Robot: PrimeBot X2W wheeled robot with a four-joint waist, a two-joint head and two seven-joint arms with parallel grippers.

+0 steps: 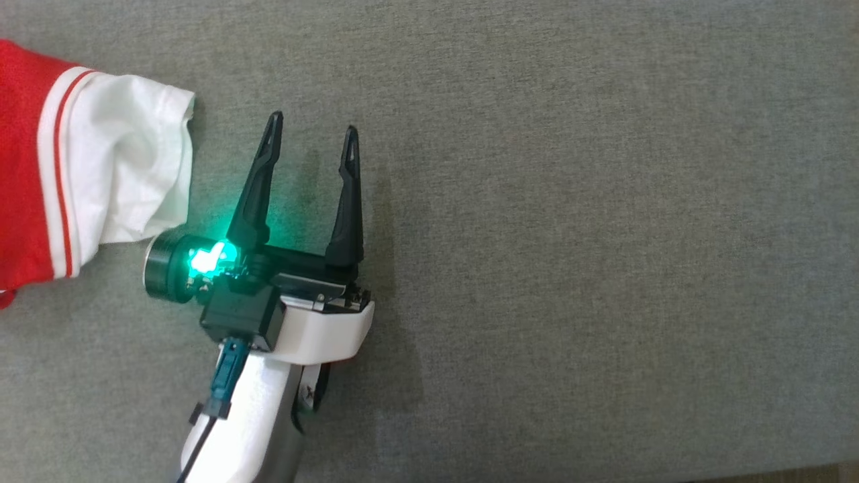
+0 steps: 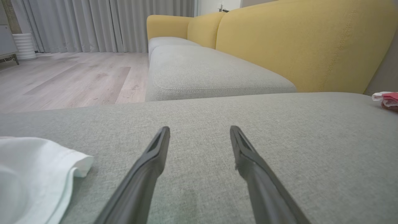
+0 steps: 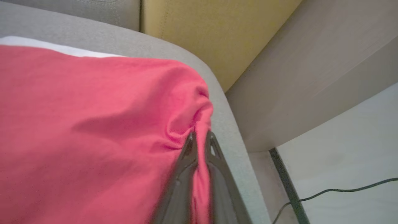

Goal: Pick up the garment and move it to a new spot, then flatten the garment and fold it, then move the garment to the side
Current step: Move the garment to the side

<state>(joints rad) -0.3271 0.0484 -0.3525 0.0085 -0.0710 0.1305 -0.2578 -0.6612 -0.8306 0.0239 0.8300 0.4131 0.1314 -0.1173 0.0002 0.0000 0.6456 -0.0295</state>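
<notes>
Red fabric of the garment (image 3: 93, 124) bunches in the right hand (image 3: 201, 136), clamped on a fold at the sofa cushion (image 1: 570, 235) edge — a thin pinch that could slip. Left hand (image 1: 313, 124) hovers spread, empty, beside the white sleeve (image 1: 127, 154) — dragging with 1 hand risks bunching.

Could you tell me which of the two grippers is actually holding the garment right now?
The right gripper: its fingers are pinched shut on the red garment. The left gripper is open, beside the white sleeve.
</notes>
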